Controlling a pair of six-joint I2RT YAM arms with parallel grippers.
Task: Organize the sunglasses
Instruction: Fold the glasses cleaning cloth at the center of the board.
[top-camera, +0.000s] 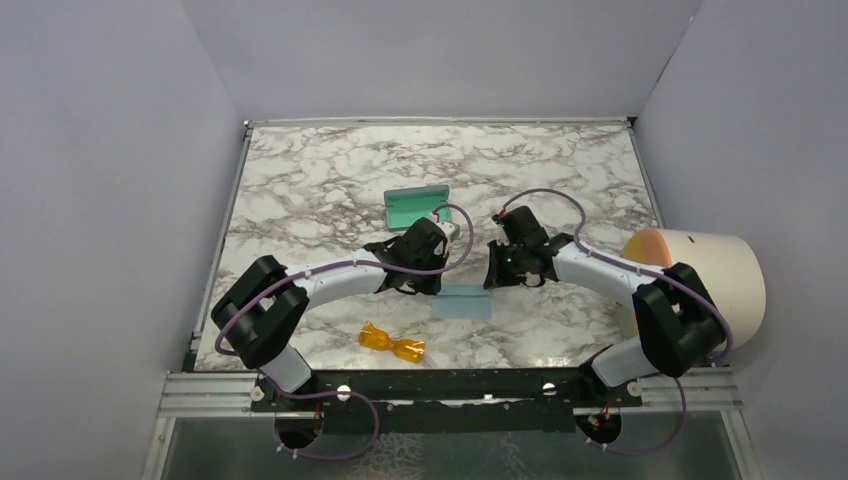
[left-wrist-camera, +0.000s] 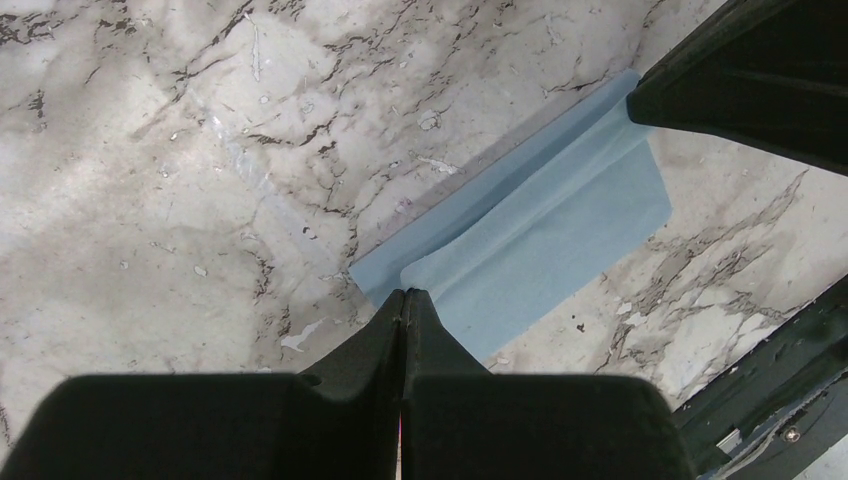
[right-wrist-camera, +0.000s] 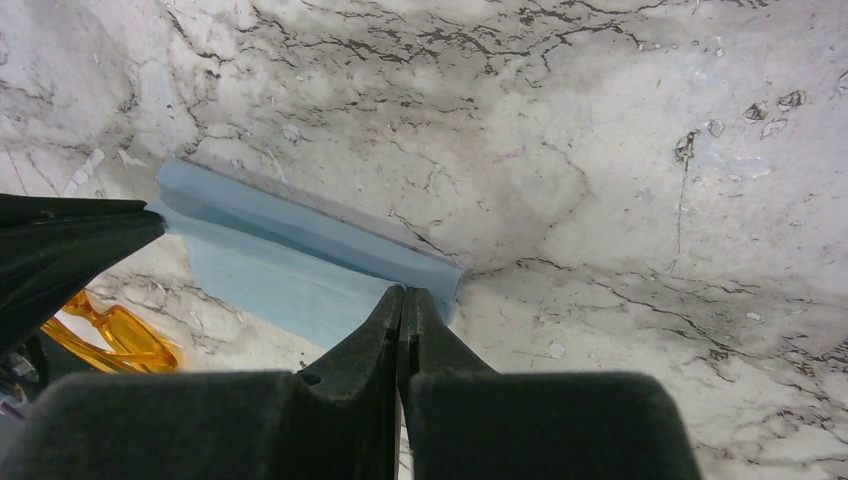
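The marble tabletop (top-camera: 300, 180) carries everything, with a big cream cylinder (top-camera: 715, 280) lying at its right edge, apart from the work. Both arms bend inward and meet near the middle. Behind them the blue-grey case (top-camera: 417, 207) lies open with its teal inside showing, I think so that it can receive something.

Between the arms lies the light blue cloth (left-wrist-camera: 540, 240). One strip of it is turned over itself along a soft crease, so it looks half folded. The left tool (left-wrist-camera: 405, 295) is clenched with its jaws fully together on one corner of the turned layer. The right tool (right-wrist-camera: 403, 292) is pinched in the same way on the opposite corner. Holding both ends probably keeps the edge straight while the fold is made.

The sunglasses (top-camera: 392, 343), the small folded orange pair, lie free on the tabletop near the front edge. They are on the left arm's side, close to the cloth but not touching it, and no tool holds them. In my judgement the cloth is being prepared first, and the sunglasses are not yet put away.
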